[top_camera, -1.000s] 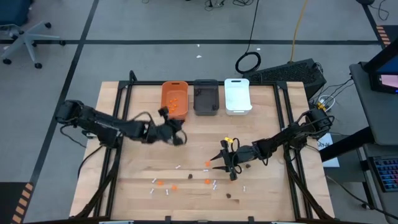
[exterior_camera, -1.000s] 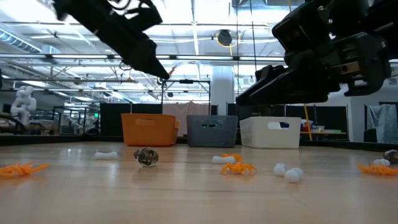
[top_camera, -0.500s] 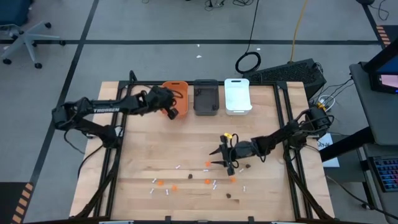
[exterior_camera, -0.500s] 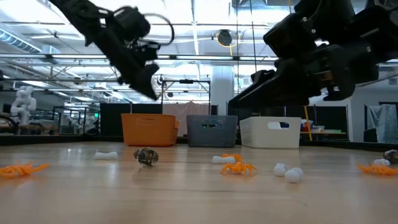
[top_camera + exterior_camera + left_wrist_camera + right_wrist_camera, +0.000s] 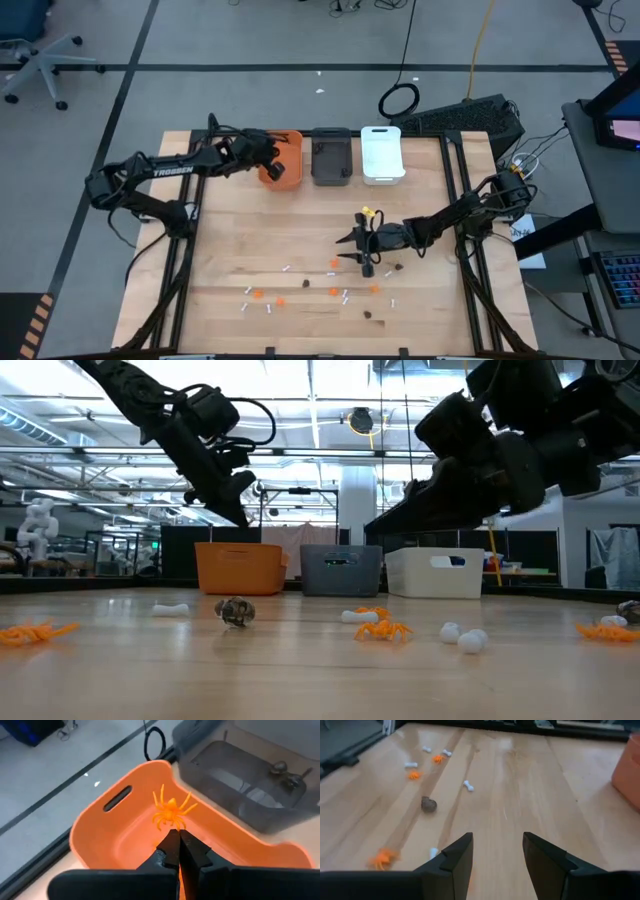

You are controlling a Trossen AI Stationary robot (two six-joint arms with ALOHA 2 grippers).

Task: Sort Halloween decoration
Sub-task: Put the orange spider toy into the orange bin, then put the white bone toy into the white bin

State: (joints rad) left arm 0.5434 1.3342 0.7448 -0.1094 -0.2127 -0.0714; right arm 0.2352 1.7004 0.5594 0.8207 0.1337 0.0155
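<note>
One orange spider [image 5: 171,812] pinched in the clenched left end effector [image 5: 179,845] right above the orange bin [image 5: 100,835]: drop step, next move is release. Right end effector [image 5: 496,851] hangs released over scattered pieces [image 5: 300,292] on the tabletop [image 5: 250,240], well apart from that bin.

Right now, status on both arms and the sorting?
Left gripper shut on orange spider, over orange bin. Right gripper open above table. Pieces remain. Nothing blocking.

Left pincer [image 5: 272,171] swung from mid-table over the orange bin [image 5: 290,148] (spider [image 5: 170,813] pinched).
</note>
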